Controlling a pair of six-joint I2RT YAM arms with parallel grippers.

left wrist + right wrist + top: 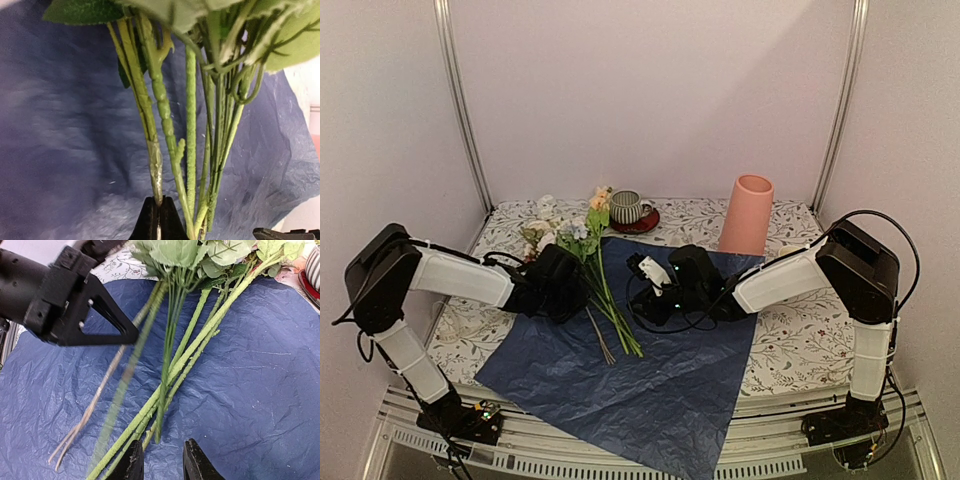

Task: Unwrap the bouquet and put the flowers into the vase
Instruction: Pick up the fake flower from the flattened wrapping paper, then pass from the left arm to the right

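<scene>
The bouquet lies unwrapped: its blue paper (660, 390) is spread flat, and the flowers (608, 295) rest on it with blooms (560, 228) at the back, left of centre, and stems pointing toward me. My left gripper (582, 292) is shut on one thin taped stem (156, 165), which enters between its tips (159, 222); the other green stems (191, 150) run just to its right. My right gripper (164, 463) hovers open over the paper, just right of the stems, with nothing between its fingers. The salmon vase (747, 213) stands upright at the back right.
A striped cup on a red saucer (628, 208) sits behind the blooms at the back. The patterned tablecloth (800, 340) shows around the paper. The left gripper's black body (65, 300) fills the upper left of the right wrist view.
</scene>
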